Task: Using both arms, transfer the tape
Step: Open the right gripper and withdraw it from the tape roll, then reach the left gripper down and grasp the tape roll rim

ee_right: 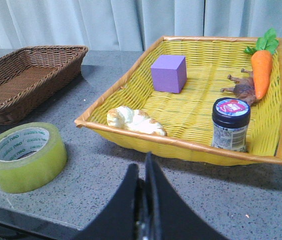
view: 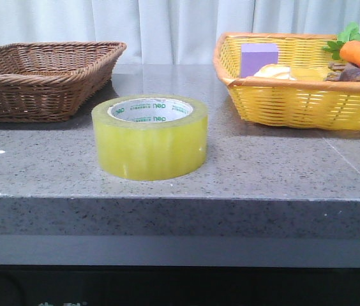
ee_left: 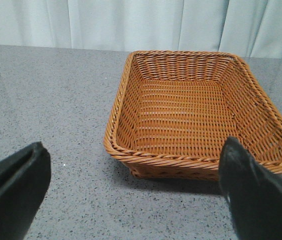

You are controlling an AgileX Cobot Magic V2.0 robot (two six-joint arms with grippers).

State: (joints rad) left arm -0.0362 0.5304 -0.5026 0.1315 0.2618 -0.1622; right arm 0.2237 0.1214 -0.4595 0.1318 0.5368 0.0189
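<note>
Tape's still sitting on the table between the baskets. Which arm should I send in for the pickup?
Probably the right. Its wrist view shows the tape lying flat on the counter near the right gripper, whose fingers are closed, so open first. The left gripper is open but faces the brown basket; no tape shows in its view.

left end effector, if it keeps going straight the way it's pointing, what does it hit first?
Probably the brown wicker basket. In the left wrist view it sits dead ahead between the open fingers of the left end effector, with bare tabletop before its near rim. Depth is unclear, and a downward tilt could meet the table first.
</note>
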